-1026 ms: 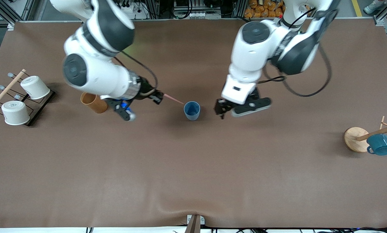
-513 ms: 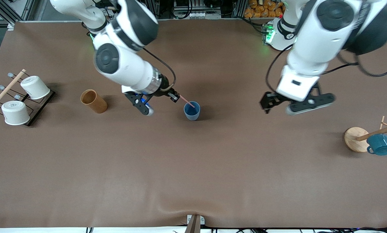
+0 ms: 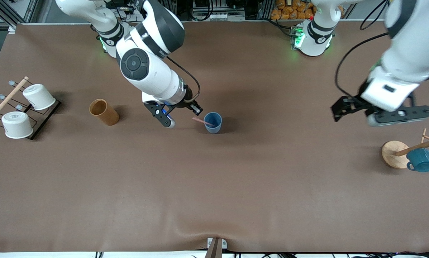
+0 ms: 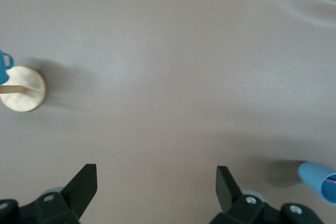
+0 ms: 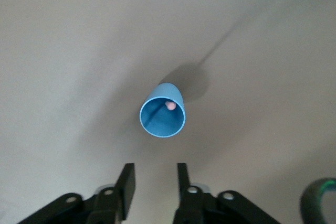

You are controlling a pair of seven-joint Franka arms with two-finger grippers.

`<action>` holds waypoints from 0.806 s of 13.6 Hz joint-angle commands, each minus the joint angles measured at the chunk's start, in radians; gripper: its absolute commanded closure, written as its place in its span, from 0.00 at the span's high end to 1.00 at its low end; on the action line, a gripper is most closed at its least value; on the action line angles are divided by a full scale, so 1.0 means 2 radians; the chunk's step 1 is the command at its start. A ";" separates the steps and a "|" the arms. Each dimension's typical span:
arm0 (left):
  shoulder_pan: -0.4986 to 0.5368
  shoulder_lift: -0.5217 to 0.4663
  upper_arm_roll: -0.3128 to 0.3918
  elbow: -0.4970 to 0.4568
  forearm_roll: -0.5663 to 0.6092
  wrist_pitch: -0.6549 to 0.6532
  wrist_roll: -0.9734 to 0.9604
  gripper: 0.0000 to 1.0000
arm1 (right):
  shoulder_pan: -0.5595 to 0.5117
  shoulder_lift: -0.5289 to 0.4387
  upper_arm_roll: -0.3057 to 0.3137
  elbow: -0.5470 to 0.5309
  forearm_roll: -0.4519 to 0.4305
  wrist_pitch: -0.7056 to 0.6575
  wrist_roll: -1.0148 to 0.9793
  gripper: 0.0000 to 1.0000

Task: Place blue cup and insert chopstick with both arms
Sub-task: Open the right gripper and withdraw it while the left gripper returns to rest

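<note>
From across the table the blue cup [image 3: 213, 122] stands upright near the middle of the brown cloth-covered table [image 3: 214, 186], a plain tapered tumbler of smooth plastic, with the chopstick [image 3: 203, 122] resting in it: the thin pink stick leans over the rim toward the right arm's end, its lower end down inside. The right wrist view looks almost straight into the cup [image 5: 162, 111] and shows only the stick's rounded pink tip [image 5: 170, 105] against the inner wall, a foreshortening the high camera does not give. The right gripper [image 3: 196, 108] hangs well above the cup, a little to one side, its fingers [image 5: 126, 183] a narrow gap apart with nothing between them. The left gripper [image 3: 348, 107] hovers well apart from the cup, over the table toward the left arm's end, its black fingers [image 4: 84, 182] spread wide and empty. The left wrist view catches just a corner of the cup [image 4: 318, 181] and the round wooden base of a mug stand [image 4: 23, 88]. On that stand hangs a teal mug [image 3: 420, 160], with something orange-red beside it at the edge of the high camera's view. Toward the right arm's end a brown cylindrical holder [image 3: 104, 112] stands alone, and two white cups [image 3: 27, 106] sit on a black wire rack [image 3: 44, 118].
</note>
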 commanded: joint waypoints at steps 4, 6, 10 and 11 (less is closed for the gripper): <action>-0.033 -0.037 0.087 -0.006 -0.018 -0.073 0.056 1.00 | -0.067 -0.003 -0.005 0.083 0.004 -0.135 0.019 1.00; -0.044 -0.047 0.117 -0.013 -0.020 -0.085 0.085 1.00 | -0.084 -0.005 -0.006 0.121 -0.003 -0.195 0.017 1.00; -0.065 -0.084 0.168 -0.043 -0.073 -0.085 0.111 1.00 | -0.147 -0.019 -0.005 0.144 -0.020 -0.274 -0.119 1.00; -0.067 -0.087 0.168 -0.046 -0.071 -0.085 0.106 1.00 | -0.175 -0.021 -0.002 0.145 -0.016 -0.294 -0.182 1.00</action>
